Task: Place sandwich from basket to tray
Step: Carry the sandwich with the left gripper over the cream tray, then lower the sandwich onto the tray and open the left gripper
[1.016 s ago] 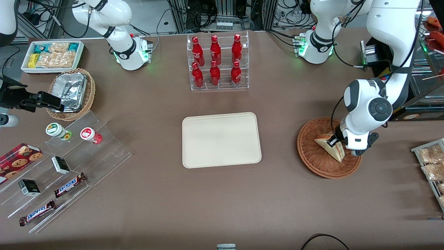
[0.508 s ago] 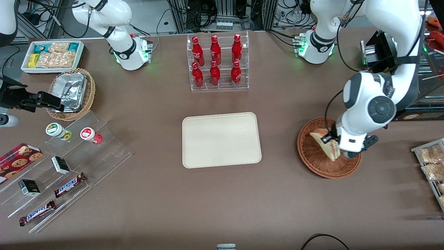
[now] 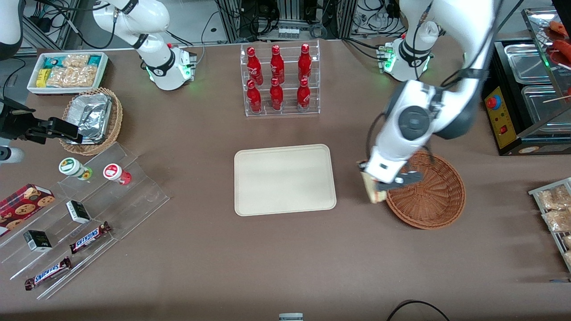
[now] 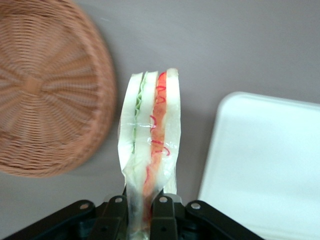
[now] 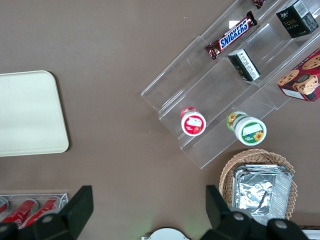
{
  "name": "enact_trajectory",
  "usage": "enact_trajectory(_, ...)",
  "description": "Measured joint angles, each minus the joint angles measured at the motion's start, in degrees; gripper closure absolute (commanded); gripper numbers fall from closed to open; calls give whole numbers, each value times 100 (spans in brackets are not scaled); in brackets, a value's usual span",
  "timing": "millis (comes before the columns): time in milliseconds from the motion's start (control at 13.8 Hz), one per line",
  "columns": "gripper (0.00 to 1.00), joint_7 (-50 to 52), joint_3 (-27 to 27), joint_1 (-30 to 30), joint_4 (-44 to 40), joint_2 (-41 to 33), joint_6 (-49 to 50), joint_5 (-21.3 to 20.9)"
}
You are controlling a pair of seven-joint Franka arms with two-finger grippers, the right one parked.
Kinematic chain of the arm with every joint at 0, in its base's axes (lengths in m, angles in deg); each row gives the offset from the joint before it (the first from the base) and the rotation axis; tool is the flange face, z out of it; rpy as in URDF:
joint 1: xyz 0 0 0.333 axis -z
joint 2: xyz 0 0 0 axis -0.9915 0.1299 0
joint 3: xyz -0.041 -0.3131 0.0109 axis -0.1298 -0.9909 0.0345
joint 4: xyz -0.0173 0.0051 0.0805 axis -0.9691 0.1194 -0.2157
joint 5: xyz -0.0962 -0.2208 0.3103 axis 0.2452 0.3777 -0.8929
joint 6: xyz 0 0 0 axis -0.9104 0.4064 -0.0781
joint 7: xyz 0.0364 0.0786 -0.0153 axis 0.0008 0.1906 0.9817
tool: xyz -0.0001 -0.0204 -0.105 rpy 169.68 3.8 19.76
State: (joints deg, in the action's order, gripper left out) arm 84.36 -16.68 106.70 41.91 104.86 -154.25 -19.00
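Note:
My gripper is shut on the sandwich, a wrapped wedge with green and red-orange filling layers. It hangs above the bare table between the basket and the cream tray. The reddish-brown wicker basket holds nothing. The tray also shows in the right wrist view with nothing on it.
A clear rack of red bottles stands farther from the front camera than the tray. Toward the parked arm's end are a foil-filled tan basket, a white snack bin and acrylic steps with snacks. A metal rack of packets lies toward the working arm's end.
The gripper lifted the sandwich out of the basket and carried it toward the tray; it now hangs just outside the basket's rim. The basket is left empty.

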Motion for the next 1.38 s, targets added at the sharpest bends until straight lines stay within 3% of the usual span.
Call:
enact_trajectory(653,100,786,-40,1606,-2037,1954,-13,19)
enact_trajectory(1016,100,873,-129,1695,-2936,2699,-12,20)
enact_trajectory(1379,100,1027,-167,1695,-3236,3038,-10,113)
